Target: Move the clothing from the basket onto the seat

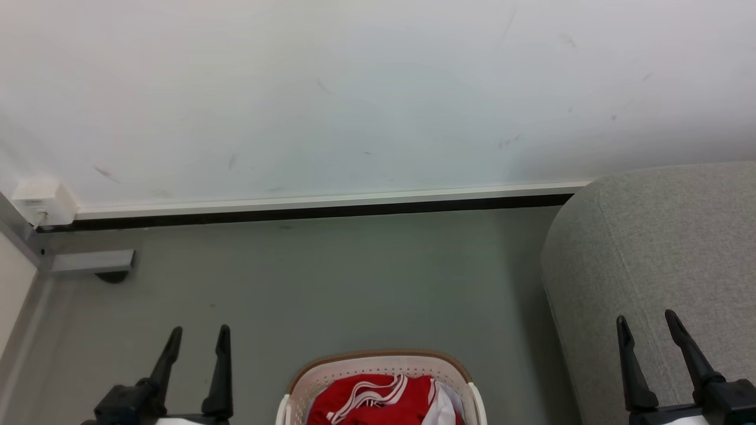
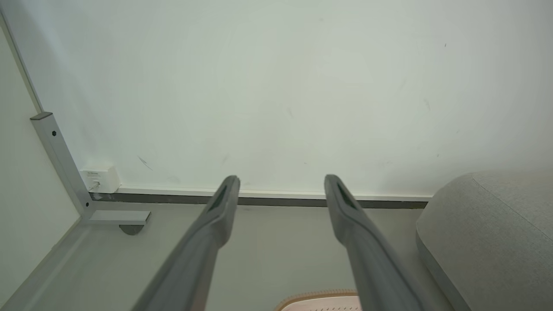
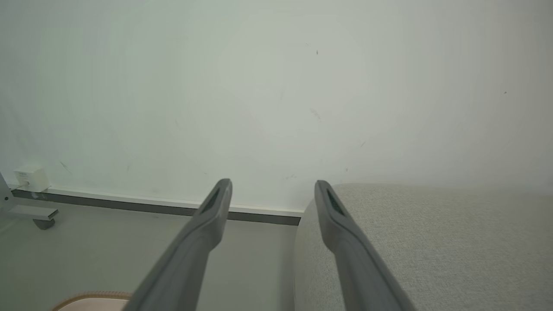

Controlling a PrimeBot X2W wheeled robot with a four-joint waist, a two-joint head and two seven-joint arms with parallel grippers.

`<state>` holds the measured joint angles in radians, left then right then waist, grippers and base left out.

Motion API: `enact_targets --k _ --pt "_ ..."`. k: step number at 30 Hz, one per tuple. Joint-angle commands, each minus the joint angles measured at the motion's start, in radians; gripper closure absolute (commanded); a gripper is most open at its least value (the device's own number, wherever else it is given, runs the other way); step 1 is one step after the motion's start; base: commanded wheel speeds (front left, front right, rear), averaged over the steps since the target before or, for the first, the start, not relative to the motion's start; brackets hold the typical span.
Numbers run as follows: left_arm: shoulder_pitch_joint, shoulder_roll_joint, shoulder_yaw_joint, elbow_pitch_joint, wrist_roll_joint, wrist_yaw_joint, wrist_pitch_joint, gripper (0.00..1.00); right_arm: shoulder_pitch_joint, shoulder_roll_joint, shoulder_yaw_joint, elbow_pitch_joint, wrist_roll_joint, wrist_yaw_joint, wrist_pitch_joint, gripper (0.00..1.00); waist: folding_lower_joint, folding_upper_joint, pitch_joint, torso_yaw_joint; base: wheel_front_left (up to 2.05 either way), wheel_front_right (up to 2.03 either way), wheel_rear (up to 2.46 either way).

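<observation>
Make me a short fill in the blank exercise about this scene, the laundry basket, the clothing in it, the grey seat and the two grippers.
1. The clothing lying in the basket is bright ____ with white stripes.
2. The left gripper and the right gripper are both ____ and hold nothing.
3. The seat stands to the robot's ____ of the basket.

Missing words: red; open; right.

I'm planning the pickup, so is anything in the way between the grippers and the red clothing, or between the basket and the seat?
Nothing visible. The clothing lies uncovered in the basket, between the open left gripper and open right gripper, a pale cloth beside it. Just floor separates basket and seat.
</observation>
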<state>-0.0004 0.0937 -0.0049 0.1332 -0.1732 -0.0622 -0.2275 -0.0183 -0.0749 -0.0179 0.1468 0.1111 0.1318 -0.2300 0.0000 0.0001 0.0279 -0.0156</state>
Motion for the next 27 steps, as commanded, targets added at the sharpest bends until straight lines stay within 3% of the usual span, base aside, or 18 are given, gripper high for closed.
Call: enact_targets --k 1,13,27 --pt "0.005 0.001 0.004 -0.004 0.034 -0.003 -0.012 0.0 0.004 -0.004 -0.006 -0.007 -0.023 -0.002 -0.009 0.0 0.0 -0.0001 0.003 0.0 0.0 0.0 0.0" --pt "0.007 -0.009 0.017 0.007 0.11 -0.016 -0.031 0.0 0.008 0.004 -0.01 -0.007 -0.077 -0.002 -0.029 0.0 0.0 -0.0001 0.01 -0.006 0.0 0.0 0.0" --pt "-0.012 -0.023 0.031 0.011 0.137 -0.03 -0.037 0.0 -0.017 0.011 -0.013 -0.009 -0.028 -0.002 -0.035 0.0 0.0 -0.0001 0.032 -0.016 0.0 0.0 0.0"
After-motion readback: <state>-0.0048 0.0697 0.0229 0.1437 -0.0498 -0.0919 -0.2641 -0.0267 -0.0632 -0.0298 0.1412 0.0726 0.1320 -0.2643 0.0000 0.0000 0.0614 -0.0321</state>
